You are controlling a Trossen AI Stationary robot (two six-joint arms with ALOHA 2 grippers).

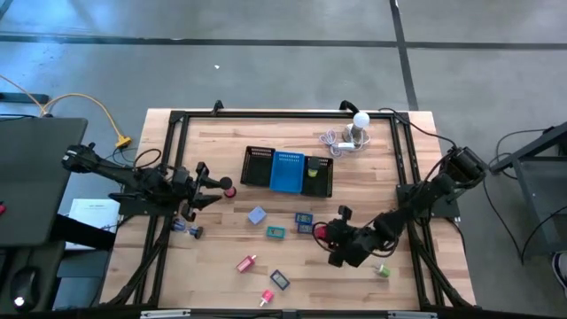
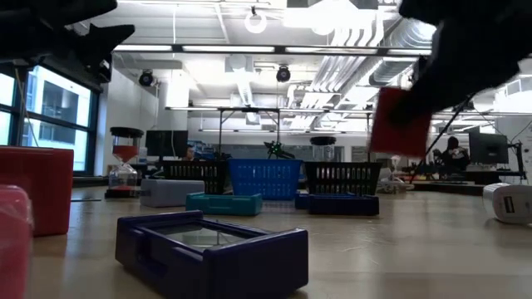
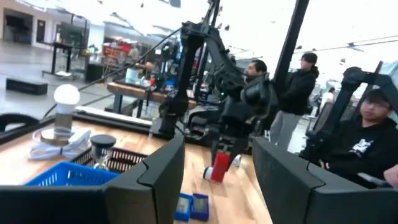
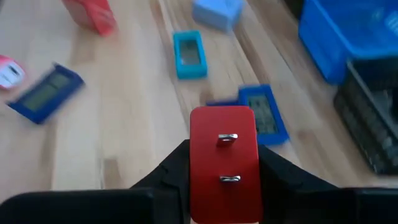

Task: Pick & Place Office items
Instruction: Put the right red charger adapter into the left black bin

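A red block [image 4: 224,165] is gripped between the right gripper [image 4: 222,177] fingers, raised near the black mesh tray [image 1: 257,167]. The left gripper [image 3: 214,180] is held open, empty. The block's lower end is cut off.

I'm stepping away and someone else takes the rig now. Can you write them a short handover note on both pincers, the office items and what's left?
Right pincer: shut on a red block with two metal prongs, lifted off the table in front of the tray.
Left pincer: open, empty, hovering at the table's left side beside a small red piece.
Black mesh tray with blue middle section: a yellow-green item shows in its right section; more cannot be told.
On the table: light blue block, teal piece, two blue pieces, pink pieces, dark blue piece, green piece.
Left to do: place the red block, then the rest.
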